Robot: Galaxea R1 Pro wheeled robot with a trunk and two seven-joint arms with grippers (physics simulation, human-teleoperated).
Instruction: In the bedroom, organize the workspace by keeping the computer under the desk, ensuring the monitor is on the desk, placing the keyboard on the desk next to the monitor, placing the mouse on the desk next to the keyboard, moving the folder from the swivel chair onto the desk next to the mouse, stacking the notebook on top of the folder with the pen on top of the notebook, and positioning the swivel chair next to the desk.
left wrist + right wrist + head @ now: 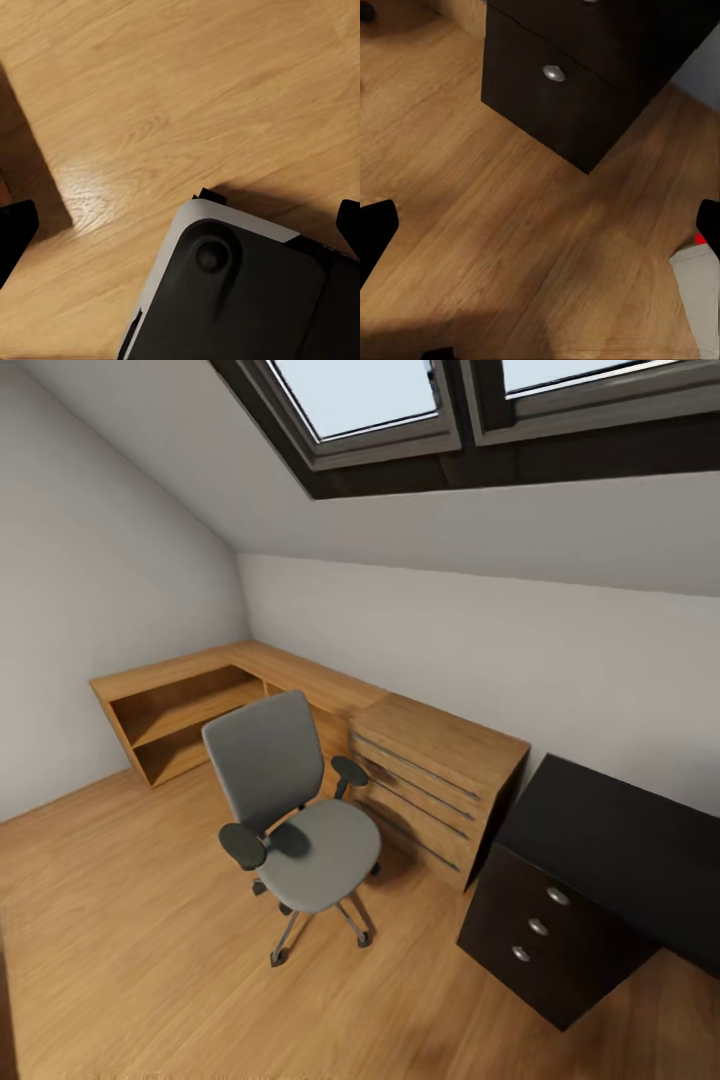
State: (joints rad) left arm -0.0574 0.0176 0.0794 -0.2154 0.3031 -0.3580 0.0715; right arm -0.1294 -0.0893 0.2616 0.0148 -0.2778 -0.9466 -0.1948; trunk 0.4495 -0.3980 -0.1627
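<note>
1. Head view: the swivel chair [295, 825] stands on the wood floor [120, 950], apart from the desk [610, 860], seat bare. Judged step: approach; next, drive closer to the desk.
2. Left wrist view: left gripper [180, 229] points at the floor above the robot's base [240, 292], fingers wide apart, holding nothing.
3. Right wrist view: right gripper [540, 232], spread and empty, faces the desk's drawers [553, 73]; a light grey computer [699, 296] corner nearby.

Daylight enters through the dark-framed sloped skylight windows [400, 410], leaving the room evenly bright. The grey upholstered swivel chair [290, 800] throws a soft shadow on the light-wood plank floor [120, 940]. The head view stretches things near its edges. A pale glare patch shows on the floor in the left wrist view, where renders look slightly soft.
</note>
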